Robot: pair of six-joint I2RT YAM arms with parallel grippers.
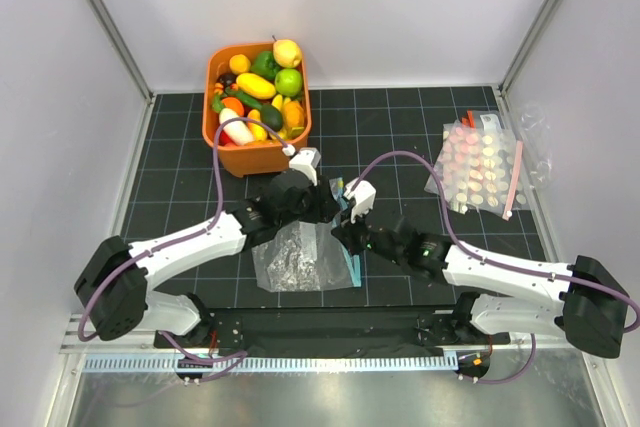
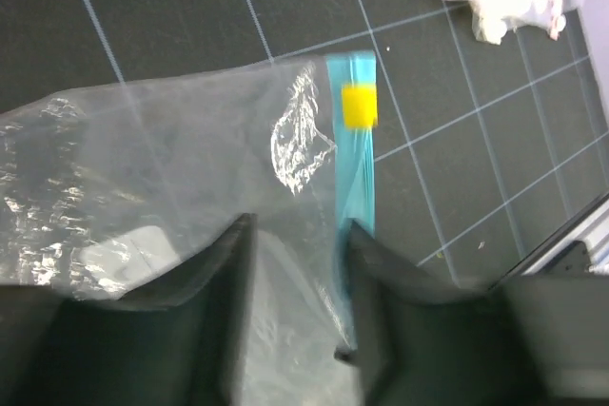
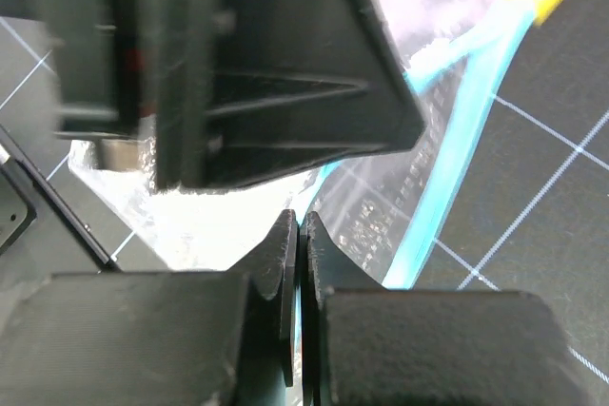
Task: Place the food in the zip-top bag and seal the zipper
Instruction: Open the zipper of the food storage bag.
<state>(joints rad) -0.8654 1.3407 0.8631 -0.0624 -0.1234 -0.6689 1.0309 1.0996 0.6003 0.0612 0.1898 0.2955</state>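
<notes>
Here, we count one crinkly clear soft-plastic zip-top bag (image 1: 300, 259) and one thin teal zipper (image 2: 354, 178).
Our left gripper (image 2: 298, 232) gapes over glossy film; our right gripper (image 3: 298, 235) pinches the bag.

Lab test cell: white panels (image 1: 400, 7), aluminium posts (image 1: 107, 22), gridded mat (image 1: 400, 117)

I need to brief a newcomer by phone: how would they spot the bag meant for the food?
On the black gridded mat, look at the front middle. The zip-top bag lies there: plain clear film with a teal-blue zipper on its right edge, unlike the pink-dotted packs at right.
</notes>
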